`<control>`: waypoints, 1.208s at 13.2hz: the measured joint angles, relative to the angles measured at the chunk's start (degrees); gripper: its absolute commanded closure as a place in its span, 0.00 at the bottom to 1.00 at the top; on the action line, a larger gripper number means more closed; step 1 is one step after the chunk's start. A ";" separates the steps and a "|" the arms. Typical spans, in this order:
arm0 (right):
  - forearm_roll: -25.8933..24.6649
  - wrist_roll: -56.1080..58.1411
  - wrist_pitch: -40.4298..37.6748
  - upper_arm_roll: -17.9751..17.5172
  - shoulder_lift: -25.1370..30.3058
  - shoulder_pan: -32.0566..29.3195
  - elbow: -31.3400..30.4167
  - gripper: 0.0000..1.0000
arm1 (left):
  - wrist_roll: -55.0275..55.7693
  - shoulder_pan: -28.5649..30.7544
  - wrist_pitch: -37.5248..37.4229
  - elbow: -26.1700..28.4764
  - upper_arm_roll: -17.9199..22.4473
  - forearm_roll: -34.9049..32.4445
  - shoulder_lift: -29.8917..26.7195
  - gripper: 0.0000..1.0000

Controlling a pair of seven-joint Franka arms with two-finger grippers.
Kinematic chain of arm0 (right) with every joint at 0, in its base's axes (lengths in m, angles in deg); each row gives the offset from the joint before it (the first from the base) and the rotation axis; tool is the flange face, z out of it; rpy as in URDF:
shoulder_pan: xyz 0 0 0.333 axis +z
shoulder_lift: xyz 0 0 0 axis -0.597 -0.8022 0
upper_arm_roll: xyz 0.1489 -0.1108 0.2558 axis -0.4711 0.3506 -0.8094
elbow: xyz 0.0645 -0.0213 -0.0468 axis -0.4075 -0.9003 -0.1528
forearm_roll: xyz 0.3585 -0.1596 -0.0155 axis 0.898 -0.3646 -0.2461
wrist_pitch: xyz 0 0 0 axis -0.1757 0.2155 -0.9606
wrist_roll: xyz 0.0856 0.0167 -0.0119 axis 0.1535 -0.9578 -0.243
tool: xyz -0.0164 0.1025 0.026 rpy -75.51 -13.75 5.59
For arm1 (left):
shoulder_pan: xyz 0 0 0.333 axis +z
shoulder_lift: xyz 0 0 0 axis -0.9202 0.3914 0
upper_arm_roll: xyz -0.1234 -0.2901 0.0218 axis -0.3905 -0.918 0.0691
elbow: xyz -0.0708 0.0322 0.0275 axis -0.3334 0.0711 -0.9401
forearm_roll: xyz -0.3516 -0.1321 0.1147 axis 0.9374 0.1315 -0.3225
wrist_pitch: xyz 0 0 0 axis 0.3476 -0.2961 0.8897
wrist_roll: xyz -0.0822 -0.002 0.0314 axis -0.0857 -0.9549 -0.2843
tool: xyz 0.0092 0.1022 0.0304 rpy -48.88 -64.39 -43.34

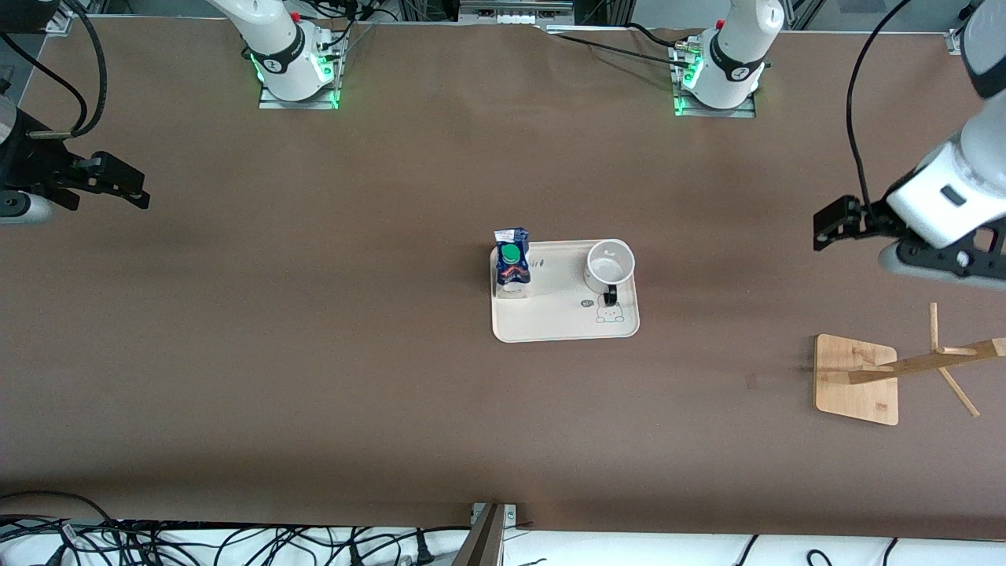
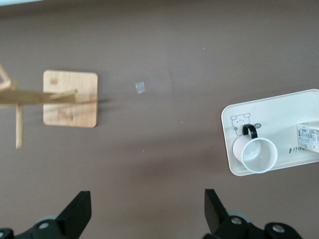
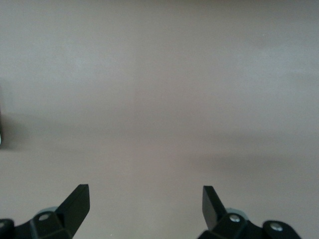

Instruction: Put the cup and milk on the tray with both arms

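Both task things already stand on the tray [image 1: 564,318], which sits in the middle of the front view. The milk [image 1: 512,263] is upright at the tray's corner toward the right arm's end of the table. The cup [image 1: 610,263] is upright at the corner toward the left arm's end, its black handle turned toward the front camera.

The left gripper [image 1: 827,226] hangs at the right edge of the front view, over bare table, well apart from the tray and above the wooden rack [image 1: 857,379]; its fingers are spread wide with nothing between them. The right gripper [image 1: 126,185] waits at the left edge, also spread wide and empty, over bare table.

Each thing lies inward from the arm nearer to it. By my judgement the placing is done and no grasp is called for.
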 measured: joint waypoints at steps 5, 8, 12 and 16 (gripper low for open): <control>-1.05 0.00 -0.13 0.00 -0.01 -0.16 0.01 0.00 | 3.13 0.44 4.05 11.47 1.65 -0.01 -8.70 0.00; -1.05 0.00 -0.19 0.00 -0.01 -0.16 0.01 0.00 | 3.13 0.60 4.35 11.92 1.80 -0.01 -8.26 0.00; -1.05 0.00 -0.48 -0.01 -0.01 -0.16 0.00 0.00 | 3.13 0.58 3.97 11.92 1.59 -0.01 -8.23 0.00; -1.05 0.00 -0.64 -0.17 -0.04 -0.15 -0.01 0.00 | 3.15 0.47 3.87 11.92 1.25 -0.01 -8.23 0.00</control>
